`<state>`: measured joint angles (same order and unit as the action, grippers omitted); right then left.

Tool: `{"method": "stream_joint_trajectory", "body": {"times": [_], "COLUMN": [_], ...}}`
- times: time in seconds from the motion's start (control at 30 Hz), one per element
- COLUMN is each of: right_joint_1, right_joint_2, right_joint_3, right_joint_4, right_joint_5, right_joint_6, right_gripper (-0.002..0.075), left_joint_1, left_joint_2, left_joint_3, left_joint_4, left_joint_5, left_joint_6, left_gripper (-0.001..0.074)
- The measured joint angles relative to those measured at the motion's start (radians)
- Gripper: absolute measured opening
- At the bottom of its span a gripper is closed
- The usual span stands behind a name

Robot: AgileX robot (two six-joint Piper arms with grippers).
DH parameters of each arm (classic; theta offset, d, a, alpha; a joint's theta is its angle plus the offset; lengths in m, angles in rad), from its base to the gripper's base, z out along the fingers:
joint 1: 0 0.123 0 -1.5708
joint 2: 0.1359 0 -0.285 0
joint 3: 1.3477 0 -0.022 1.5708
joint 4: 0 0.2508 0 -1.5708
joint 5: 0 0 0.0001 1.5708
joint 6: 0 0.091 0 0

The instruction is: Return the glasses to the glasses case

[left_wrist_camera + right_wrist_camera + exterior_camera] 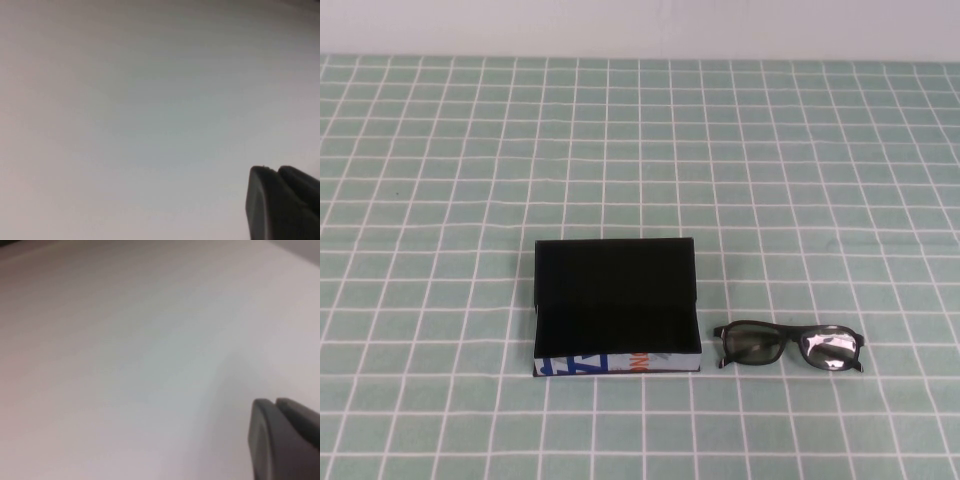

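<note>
Green-and-white checked cloth (800, 150) covers the whole table in the high view, with a pale wall band along the top of the frame. Low and centre sits the matte black rectangular glasses case (616, 300), its hinged lid stood open at the far side and its white front strip with blue and orange marks turned toward the bottom edge. Just beside it, in the lower right, lie the black-framed glasses with dark greenish reflective lenses (790, 346), near the case's right front corner but apart from it (a narrow strip of cloth is seen between).

Neither arm is seen in the high view. The left gripper (282, 202) is shown only as a dark finger part at the lower right of the left wrist view, against a blank pale surface; the right gripper (285, 437) appears likewise in the right wrist view. Nothing is seen held, and both pairs of fingers are fully shut.

The long axis of the glasses runs left to right across the frame, parallel to the case's long side, with the lens fronts apparently facing the bottom edge. The pickup has not yet begun. It is judged best made by the right arm, with the frame taken at the bridge, lenses avoided, lifted level, carried left and lowered without turning, since the axes already match.
</note>
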<state>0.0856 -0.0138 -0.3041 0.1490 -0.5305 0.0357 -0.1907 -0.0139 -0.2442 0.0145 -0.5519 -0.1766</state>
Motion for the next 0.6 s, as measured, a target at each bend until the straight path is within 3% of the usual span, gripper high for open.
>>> {"method": "stream_joint_trajectory", "body": {"times": [0.1,0.33,0.6], "right_joint_1": [0.0,0.0,0.0], "right_joint_2": [0.006,0.187,0.54], "right_joint_3": [-0.154,-0.436,-0.608], "right_joint_4": [0.08,0.087,0.083], "right_joint_5": [0.188,0.572,1.05], "right_joint_6": [0.013,0.001,-0.006], "right_gripper": [-0.0013,-0.0013,-0.0013], "left_joint_1": [0.0,0.0,0.0], "left_joint_2": [0.022,0.194,0.426], "left_joint_3": [-0.131,-0.367,-0.421], "left_joint_4": [0.007,0.018,0.019], "left_joint_5": [0.119,0.504,0.782], "left_joint_6": [0.0,0.0,0.0], "left_gripper": [-0.0002,-0.0002,-0.0002]}}
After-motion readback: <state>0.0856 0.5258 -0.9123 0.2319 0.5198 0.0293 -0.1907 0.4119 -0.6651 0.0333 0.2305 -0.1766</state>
